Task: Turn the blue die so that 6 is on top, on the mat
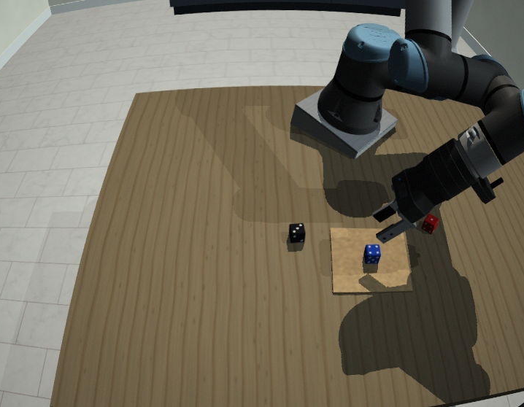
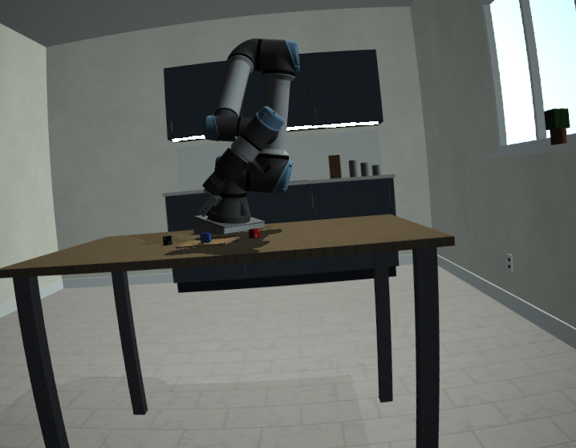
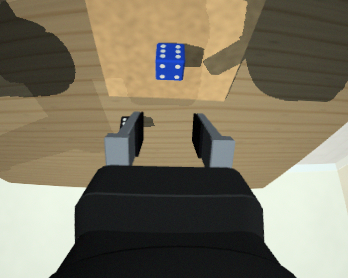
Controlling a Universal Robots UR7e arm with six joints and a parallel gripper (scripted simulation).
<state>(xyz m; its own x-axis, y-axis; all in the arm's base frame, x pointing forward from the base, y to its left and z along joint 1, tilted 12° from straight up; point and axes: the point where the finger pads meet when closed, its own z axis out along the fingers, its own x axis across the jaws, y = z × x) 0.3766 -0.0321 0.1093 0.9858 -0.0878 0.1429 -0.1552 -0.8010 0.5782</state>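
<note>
The blue die [image 1: 371, 253] lies flat on the tan mat [image 1: 370, 265], near its middle. Its top face shows several white pips; I cannot read the number for sure. In the wrist view the blue die [image 3: 169, 61] sits ahead of the fingers on the mat [image 3: 164, 37]. My gripper [image 1: 387, 224] is open and empty. It hangs tilted in the air above the mat's far right corner, apart from the die. It also shows in the wrist view [image 3: 169, 137] and small in the exterior view [image 2: 204, 206].
A black die [image 1: 296, 232] lies on the table left of the mat. A red die [image 1: 430, 223] lies right of the mat, close behind the gripper. The robot base [image 1: 344, 120] stands at the back of the table.
</note>
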